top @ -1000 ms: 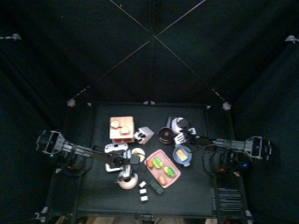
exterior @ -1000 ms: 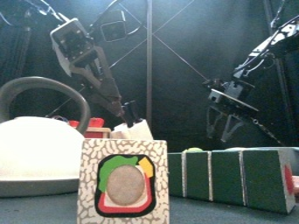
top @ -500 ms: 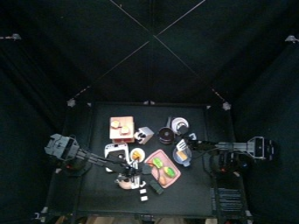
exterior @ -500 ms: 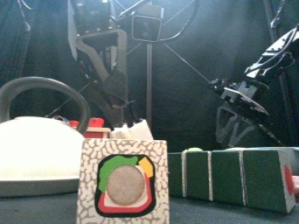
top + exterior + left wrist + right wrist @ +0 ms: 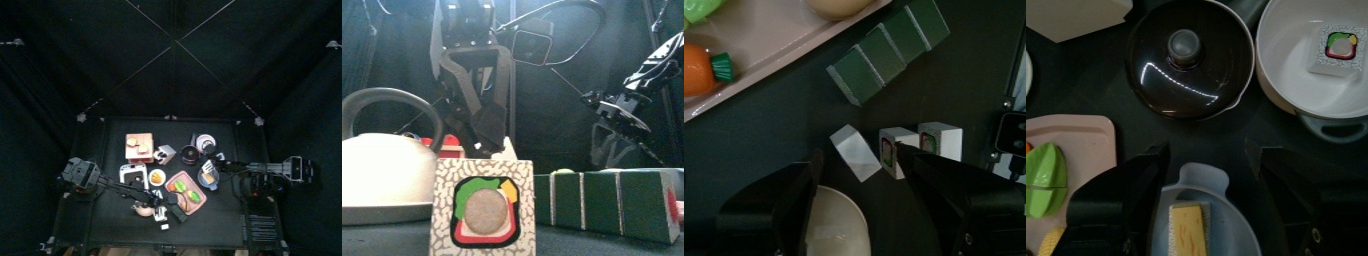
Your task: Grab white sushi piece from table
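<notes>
Left hand [image 5: 865, 190] is hanging over the front part of the counter [image 5: 112, 232] with its jaws spread wide, nothing between them. Right under it, the left wrist view is showing a tilted white sushi piece [image 5: 854, 153] lying just beside two upright sushi blocks [image 5: 921, 146], all sitting on the bare counter near a row of green blocks [image 5: 887, 53] and a pink tray [image 5: 778, 52] with an orange veggie on it. From the front, that arm is dangling right behind the speckled sushi piece [image 5: 481, 206] and the white kettle [image 5: 382, 175]. Right hand [image 5: 1211, 170] is also released, hovering above a black lidded pot [image 5: 1189, 59], a white pan [image 5: 1316, 55] and a blue-grey dish [image 5: 1200, 214] holding a yellow block.
</notes>
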